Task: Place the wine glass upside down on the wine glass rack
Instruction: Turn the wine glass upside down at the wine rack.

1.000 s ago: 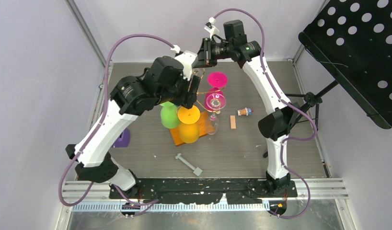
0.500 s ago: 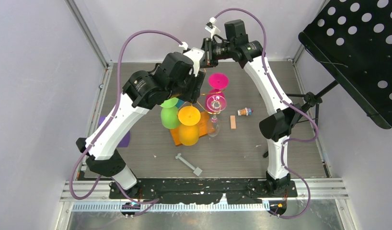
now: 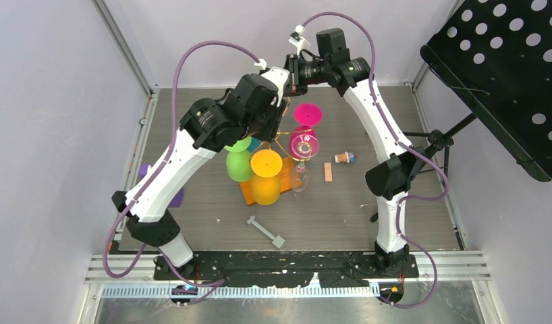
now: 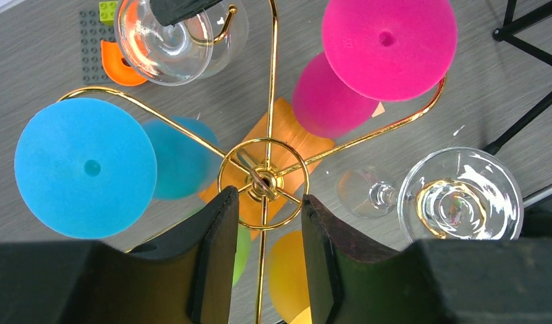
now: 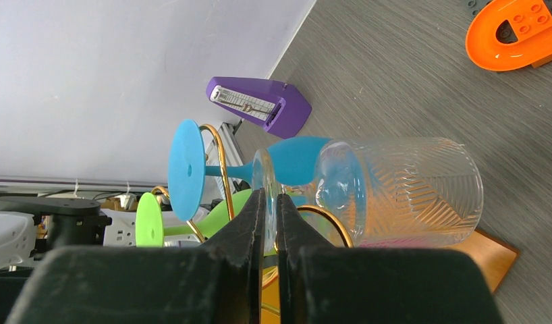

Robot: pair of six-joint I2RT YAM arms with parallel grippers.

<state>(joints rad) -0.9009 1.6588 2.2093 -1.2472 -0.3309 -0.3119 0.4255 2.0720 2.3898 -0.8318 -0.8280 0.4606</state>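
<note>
The wine glass [image 5: 395, 192] is clear with an etched bowl. My right gripper [image 5: 268, 202] is shut on its thin foot, high at the back of the rack. From above, the same glass [image 4: 165, 40] shows beside a gold scroll. The wine glass rack [image 4: 263, 182] has gold wire arms spreading from a ring hub over an orange base [image 3: 250, 196]. Blue [image 4: 84, 169], pink [image 4: 388, 40], green [image 3: 238, 165], orange [image 3: 266, 162] and clear [image 4: 459, 196] glasses hang on it upside down. My left gripper [image 4: 266, 202] is open just above the hub, one finger either side of a gold arm.
A purple metronome [image 5: 258, 102] stands near the left wall. An orange arch brick [image 5: 516, 34] lies on a grey plate behind the rack. A grey bar [image 3: 265, 231], a wooden block [image 3: 327, 172] and a small bottle [image 3: 344, 157] lie on the table. A black perforated music stand [image 3: 503, 74] overhangs at the right.
My left arm has swung back and right over the top of the rack, and its jaws have narrowed. The right arm and its glass have stayed put.
</note>
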